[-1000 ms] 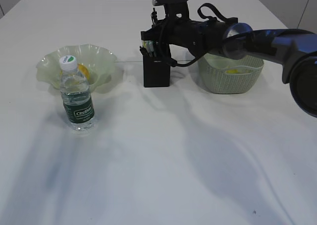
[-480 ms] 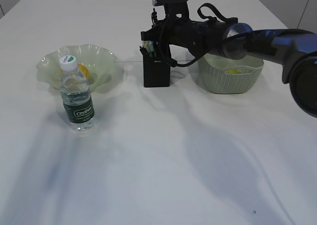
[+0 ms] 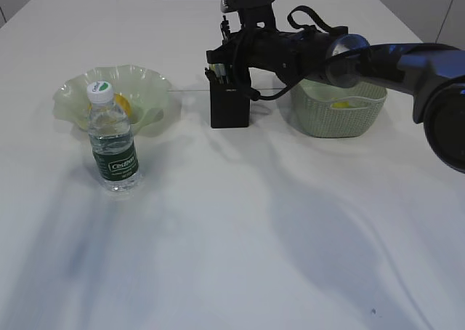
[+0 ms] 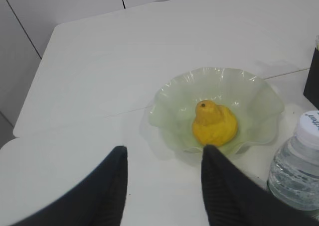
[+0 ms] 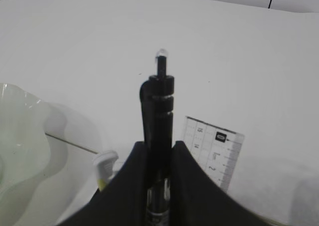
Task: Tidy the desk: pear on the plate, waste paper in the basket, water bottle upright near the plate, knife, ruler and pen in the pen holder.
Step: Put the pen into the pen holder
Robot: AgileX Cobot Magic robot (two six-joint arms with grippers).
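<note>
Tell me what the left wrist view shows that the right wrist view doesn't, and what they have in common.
Only the left wrist view shows the yellow pear, the water bottle and the open left gripper. Only the right wrist view shows the right gripper shut on the black pen, with the clear ruler standing beside it. Both show the pale green plate and the white table.

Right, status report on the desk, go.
Right gripper shut on pen, over pen holder. Left gripper open, empty, near plate. Pear plated, water bottle upright. Nothing in the way.
</note>
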